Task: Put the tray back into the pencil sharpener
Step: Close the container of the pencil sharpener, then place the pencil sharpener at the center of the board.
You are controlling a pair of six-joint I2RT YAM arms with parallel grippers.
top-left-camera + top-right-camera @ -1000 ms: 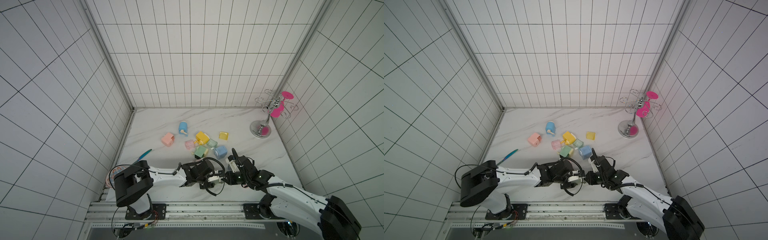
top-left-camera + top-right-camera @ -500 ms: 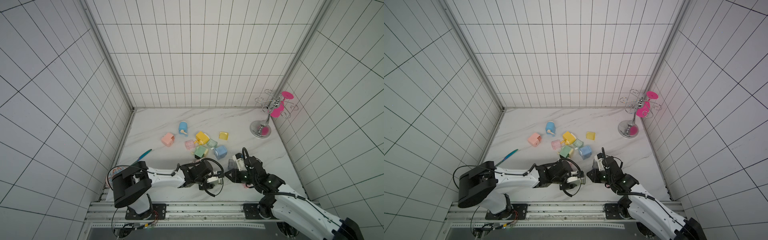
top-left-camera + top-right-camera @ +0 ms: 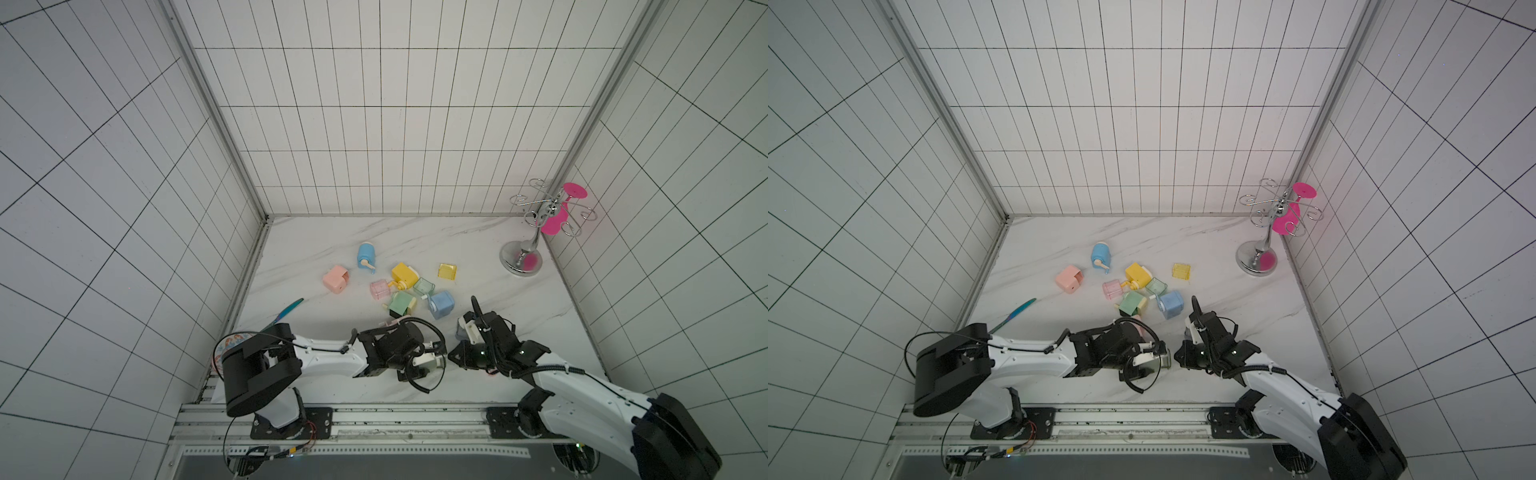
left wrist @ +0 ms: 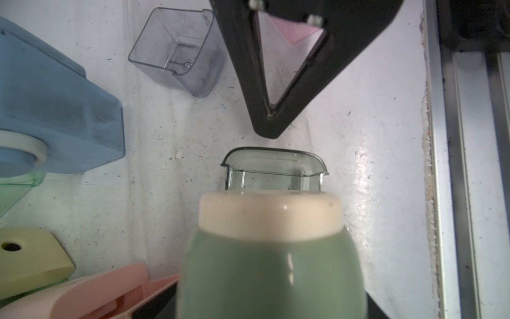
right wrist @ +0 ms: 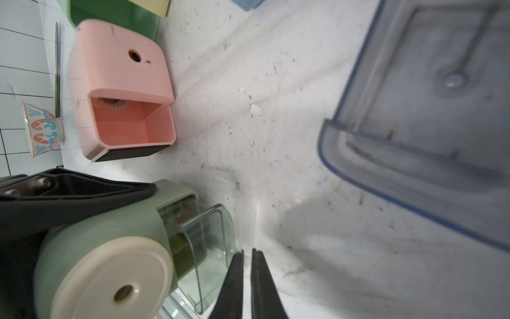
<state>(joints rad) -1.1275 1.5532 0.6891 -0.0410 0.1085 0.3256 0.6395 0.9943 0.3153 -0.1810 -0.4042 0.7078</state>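
Gripped pencil sharpener [image 4: 265, 262] in left gripper [image 3: 1144, 358] near front edge of desk [image 3: 415, 237], half-seated tray [image 4: 273, 165] pointing lengthwise at right gripper [image 5: 247, 252]; had that one pinched closed, empty, just beside tray's outer end.

Sage-green pencil sharpener [image 4: 270, 262] (cream-capped), clear tray [image 4: 273, 160]; white marbled table [image 3: 415, 237]

Clad in white shells on left arm [image 3: 328, 362] and right arm [image 3: 582, 384], with bulky black joint housings. Looped with thin black cables at the wrists. Tipped with tapered matte-black fingers [image 5: 233, 284], fastened by silver screws.
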